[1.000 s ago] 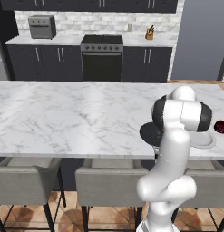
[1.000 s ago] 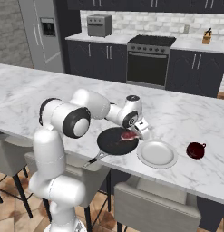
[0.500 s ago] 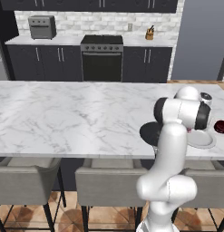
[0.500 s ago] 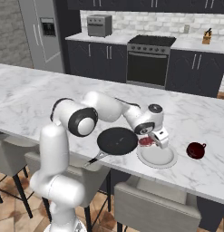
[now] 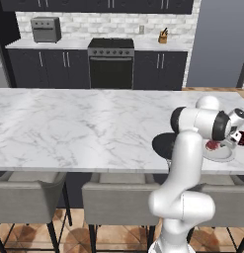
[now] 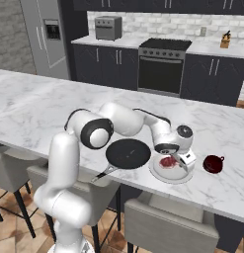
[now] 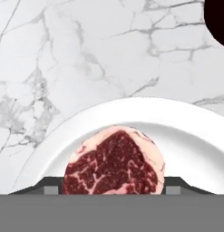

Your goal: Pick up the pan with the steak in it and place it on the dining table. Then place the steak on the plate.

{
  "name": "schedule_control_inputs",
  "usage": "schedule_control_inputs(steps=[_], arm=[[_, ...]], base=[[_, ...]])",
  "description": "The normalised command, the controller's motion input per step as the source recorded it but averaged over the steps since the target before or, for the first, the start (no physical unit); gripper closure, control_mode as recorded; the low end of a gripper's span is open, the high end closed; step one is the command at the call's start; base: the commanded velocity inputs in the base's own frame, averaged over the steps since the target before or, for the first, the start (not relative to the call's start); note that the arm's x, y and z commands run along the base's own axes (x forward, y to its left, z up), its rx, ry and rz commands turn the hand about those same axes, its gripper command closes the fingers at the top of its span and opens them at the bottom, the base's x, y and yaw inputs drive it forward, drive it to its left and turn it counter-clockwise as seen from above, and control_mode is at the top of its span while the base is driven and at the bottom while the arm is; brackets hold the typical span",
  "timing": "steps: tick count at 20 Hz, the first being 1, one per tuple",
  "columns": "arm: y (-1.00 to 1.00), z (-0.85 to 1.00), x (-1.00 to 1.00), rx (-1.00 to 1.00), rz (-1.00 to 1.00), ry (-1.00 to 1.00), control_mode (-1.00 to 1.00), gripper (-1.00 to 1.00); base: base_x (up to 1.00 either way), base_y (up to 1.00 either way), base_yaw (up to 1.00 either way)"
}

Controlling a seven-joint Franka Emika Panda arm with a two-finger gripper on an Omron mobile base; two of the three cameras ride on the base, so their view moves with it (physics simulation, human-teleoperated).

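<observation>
Now, from the left base view, the claw [image 5: 231, 140] has swung out to 3 o'clock of the arm and hangs over the plate [image 5: 223, 155], with the steak [image 5: 212, 146] showing as a red patch on the plate's far left side. The pan [image 5: 163, 144] sits on the dining table [image 5: 74, 123] at 9 o'clock of the plate, partly behind the arm.

From the right base view, the pan [image 6: 127, 153] is empty; a second ago the steak was over it, and now the steak [image 6: 168, 162] is above or on the plate [image 6: 163, 173] under the claw [image 6: 175, 159]. A dark red cup [image 6: 213, 163] stands at 3 o'clock of the plate.

From the hand view, the steak [image 7: 114, 165] spans the gap between the tips over the plate [image 7: 190, 131], so the claw is probably pinching it. Judging by this, only letting go remains.
</observation>
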Motion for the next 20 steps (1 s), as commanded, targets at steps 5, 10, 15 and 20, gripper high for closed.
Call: schedule_control_inputs(steps=[5,10,15,20], arm=[[-0.15,-0.16,-0.02,0.02,0.00,-0.01,-1.00,1.00],[-0.03,-0.02,0.00,0.00,0.00,0.00,-1.00,1.00],[0.00,0.00,0.00,0.00,0.00,0.00,-1.00,-1.00],[0.00,0.06,0.00,0.00,-0.01,0.00,-1.00,-1.00]], base=[[0.00,0.00,0.00],[0.00,0.00,0.00],[0.00,0.00,0.00],[0.00,0.00,0.00]])
